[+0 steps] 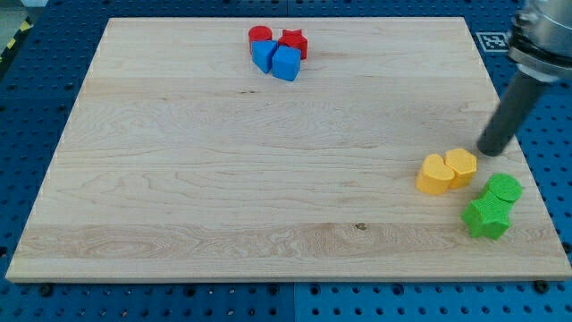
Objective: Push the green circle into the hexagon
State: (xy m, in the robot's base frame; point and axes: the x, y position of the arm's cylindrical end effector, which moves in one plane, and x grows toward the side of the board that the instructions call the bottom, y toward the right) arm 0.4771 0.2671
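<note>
Green circle (505, 188) touches green star (487, 217), near yellow hexagon (462, 165); my tip (489, 152) just right of hexagon; rod end effector fitted.

Green star (487, 217) and yellow hexagon (435, 174) crowd the green circle (504, 189).

My tip (490, 152) just right of yellow hexagon (462, 165).

Rod posed at the view's right edge, tilted.
The dark rod is seen descending from a grey collar at the view's top right, slanted down and leftward; my tip (490, 152) is set low on the view's right side, at the surface.
</note>
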